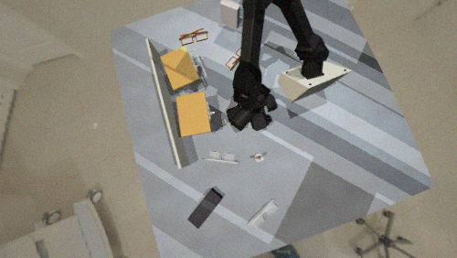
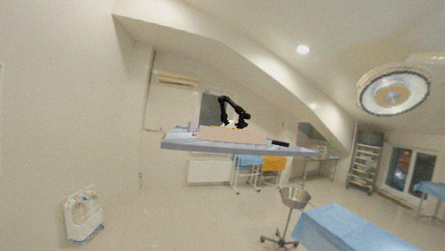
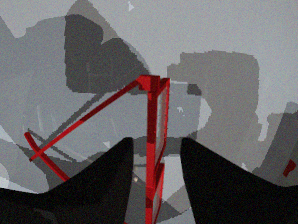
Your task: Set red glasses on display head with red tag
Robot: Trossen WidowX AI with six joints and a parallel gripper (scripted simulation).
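The red glasses (image 3: 151,130) stand between my fingers in the wrist view, lens frame edge-on, one temple reaching out to the left. My gripper (image 1: 249,121) (image 2: 241,126) (image 3: 157,145) is open around them; a gap shows on both sides of the frame. In the top view the arm hides the glasses. The two display heads show there as orange-topped blocks, one upper (image 1: 179,69) and one lower (image 1: 194,114); the gripper is to the right of the lower one. No tag can be told there. A small red patch (image 3: 289,168) shows at the wrist view's right edge.
A long upright panel (image 1: 165,110) stands behind the heads. Orange-brown glasses (image 1: 194,37) lie beyond the upper head, others (image 1: 233,62) beside the arm. White glasses (image 1: 217,158), a small pale stand (image 1: 259,157), a dark case (image 1: 206,208) and a pale clear object (image 1: 261,212) lie nearer.
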